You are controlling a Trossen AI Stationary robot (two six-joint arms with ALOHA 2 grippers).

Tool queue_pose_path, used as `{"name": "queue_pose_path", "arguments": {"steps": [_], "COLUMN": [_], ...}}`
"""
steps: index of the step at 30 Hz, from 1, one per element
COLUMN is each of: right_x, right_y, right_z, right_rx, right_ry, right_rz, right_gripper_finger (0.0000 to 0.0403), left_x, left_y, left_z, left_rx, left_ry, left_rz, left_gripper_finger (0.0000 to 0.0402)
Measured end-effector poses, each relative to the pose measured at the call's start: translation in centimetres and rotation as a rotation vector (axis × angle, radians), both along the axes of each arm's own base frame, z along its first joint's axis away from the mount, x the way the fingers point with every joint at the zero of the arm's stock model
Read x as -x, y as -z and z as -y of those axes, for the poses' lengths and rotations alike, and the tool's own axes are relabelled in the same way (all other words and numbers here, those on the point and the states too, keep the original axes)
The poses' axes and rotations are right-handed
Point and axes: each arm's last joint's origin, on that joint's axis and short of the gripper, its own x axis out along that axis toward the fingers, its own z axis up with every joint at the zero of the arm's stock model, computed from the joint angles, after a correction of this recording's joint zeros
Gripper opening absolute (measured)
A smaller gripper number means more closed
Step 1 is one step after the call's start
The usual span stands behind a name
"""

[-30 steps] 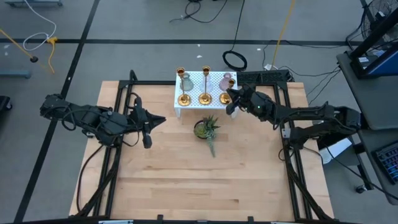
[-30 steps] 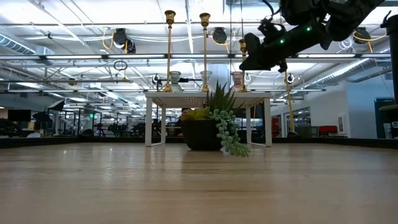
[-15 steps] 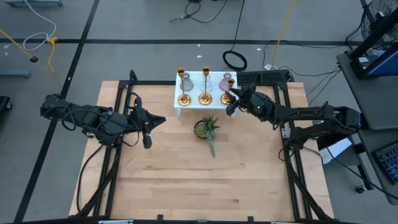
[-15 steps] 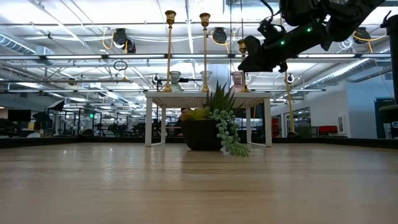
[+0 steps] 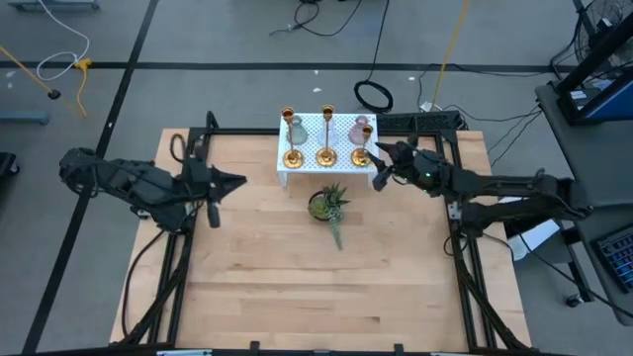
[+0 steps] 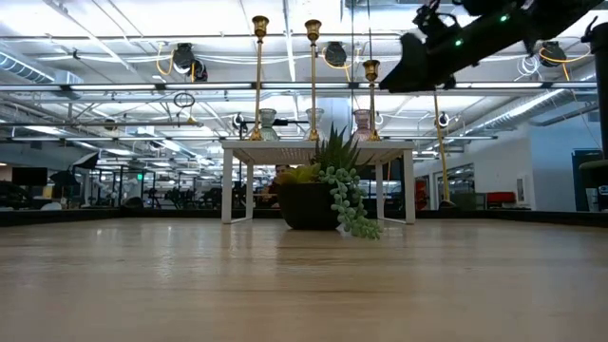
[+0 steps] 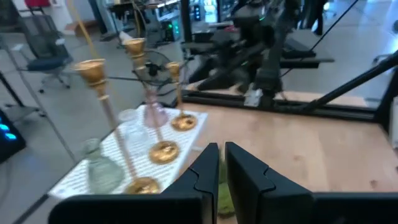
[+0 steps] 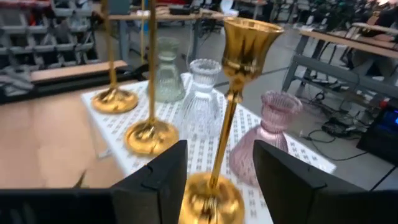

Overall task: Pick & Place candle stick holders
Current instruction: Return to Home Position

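You had the right gripper (image 5: 380, 164) just beside the right end of the white perforated shelf (image 5: 309, 139), its fingers (image 8: 155, 177) partly open and holding nothing. The short gold candlestick (image 8: 231, 112) stood upright on the shelf right in front of them, with the pink glass holder (image 8: 264, 140) behind it. The middle candlestick (image 5: 326, 155) and left candlestick (image 5: 293, 156) stood in the same row. Your left gripper (image 7: 222, 149) hung over the table's left side, fingers together.

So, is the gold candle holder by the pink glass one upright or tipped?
Upright: the gold candle holder has its stem rising straight from the white shelf in the low view, its base flat on it.
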Motion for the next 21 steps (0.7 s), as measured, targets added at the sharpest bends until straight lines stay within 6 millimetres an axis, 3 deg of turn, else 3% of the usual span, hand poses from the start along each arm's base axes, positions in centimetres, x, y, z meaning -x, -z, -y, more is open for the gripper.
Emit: {"name": "queue_pose_path", "arguments": {"steps": [6, 11, 17, 21], "right_x": [2.9, 5.1, 7.1, 7.8], "right_y": [-1.3, -2.4, -2.8, -2.3], "right_z": [-2.6, -4.7, -6.1, -6.6], "right_rx": [-0.045, -0.040, -0.083, -0.159], "right_ry": [-0.091, -0.286, -0.467, -0.539], "right_rz": [-0.010, 0.004, 0.027, -0.018], "right_gripper_finger": [0.0169, 0.0159, 0.0148, 0.0140], "left_x": [3.4, 5.8, 5.8, 4.5], "left_y": [0.4, 1.5, 5.9, 9.9], "left_z": [-1.4, -2.5, -2.4, -1.4], "left_rx": [0.049, 0.083, 0.073, 0.022], "left_ry": [-0.054, -0.147, -0.094, 0.119], "left_rz": [-0.040, -0.059, -0.046, -0.041], "left_gripper_finger": [0.0035, 0.0035, 0.0035, 0.0035]}}
